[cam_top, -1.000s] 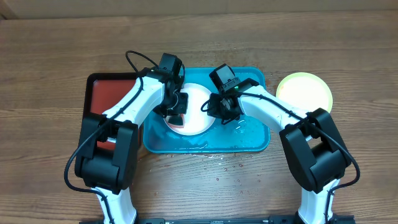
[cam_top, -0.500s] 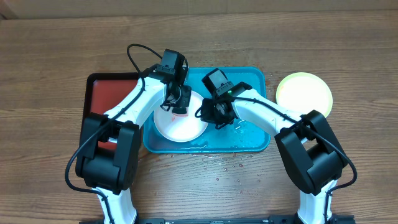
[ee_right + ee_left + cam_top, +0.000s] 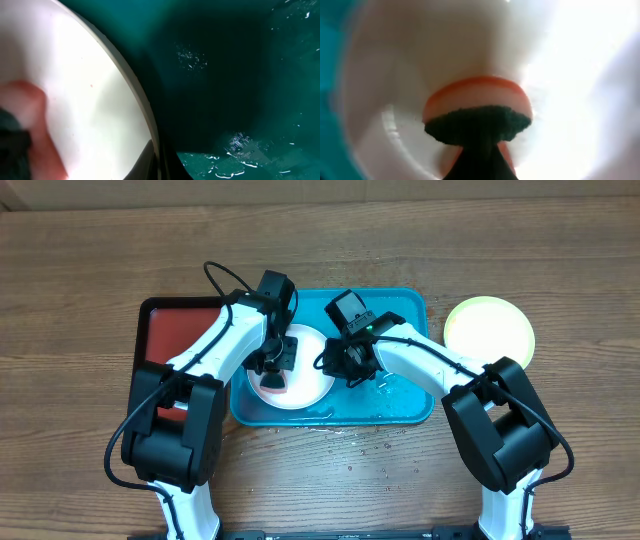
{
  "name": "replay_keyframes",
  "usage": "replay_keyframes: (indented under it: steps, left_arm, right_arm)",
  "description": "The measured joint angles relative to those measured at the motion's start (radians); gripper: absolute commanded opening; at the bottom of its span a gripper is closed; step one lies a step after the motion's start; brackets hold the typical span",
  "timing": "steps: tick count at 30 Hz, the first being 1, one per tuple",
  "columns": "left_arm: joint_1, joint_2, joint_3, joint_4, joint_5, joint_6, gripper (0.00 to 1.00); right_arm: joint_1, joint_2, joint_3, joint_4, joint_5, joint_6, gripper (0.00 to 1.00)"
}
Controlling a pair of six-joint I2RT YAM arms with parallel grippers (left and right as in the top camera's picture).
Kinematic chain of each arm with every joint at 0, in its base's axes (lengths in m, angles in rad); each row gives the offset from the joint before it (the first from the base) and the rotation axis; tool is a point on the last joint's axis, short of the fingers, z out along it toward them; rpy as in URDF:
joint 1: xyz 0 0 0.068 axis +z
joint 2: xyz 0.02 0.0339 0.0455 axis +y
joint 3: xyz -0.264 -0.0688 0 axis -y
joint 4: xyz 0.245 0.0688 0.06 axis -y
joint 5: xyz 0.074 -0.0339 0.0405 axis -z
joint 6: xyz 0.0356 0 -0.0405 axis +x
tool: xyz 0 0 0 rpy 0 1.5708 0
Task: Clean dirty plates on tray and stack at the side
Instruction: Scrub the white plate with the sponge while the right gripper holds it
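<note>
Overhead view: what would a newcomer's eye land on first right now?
Both arms meet over the white plate at the left of the turquoise tray: the left end effector presses an orange sponge with a dark scouring side onto it, while the right end effector grips its right rim. Next, the yellow-green plate on the table to the right, and the red tray at far left.

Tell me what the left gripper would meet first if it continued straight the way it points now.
The left gripper holds a sponge ahead of it; straight beyond lies the white plate, which the sponge seems to touch.
</note>
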Motion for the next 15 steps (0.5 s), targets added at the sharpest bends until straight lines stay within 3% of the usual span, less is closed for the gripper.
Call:
replay_keyframes:
  steps: [4, 8, 15]
  left_arm:
    - [0.000, 0.000, 0.000, 0.008, 0.156, 0.087, 0.04]
    - [-0.001, 0.000, -0.002, 0.089, 0.217, 0.129, 0.04]
    - [-0.001, 0.000, -0.002, 0.196, 0.060, 0.073, 0.04]
  right_arm:
    - [0.000, 0.000, 0.000, 0.000, 0.000, 0.000, 0.04]
    - [0.000, 0.000, 0.000, 0.000, 0.000, 0.000, 0.04]
    - [0.000, 0.000, 0.000, 0.000, 0.000, -0.001, 0.04]
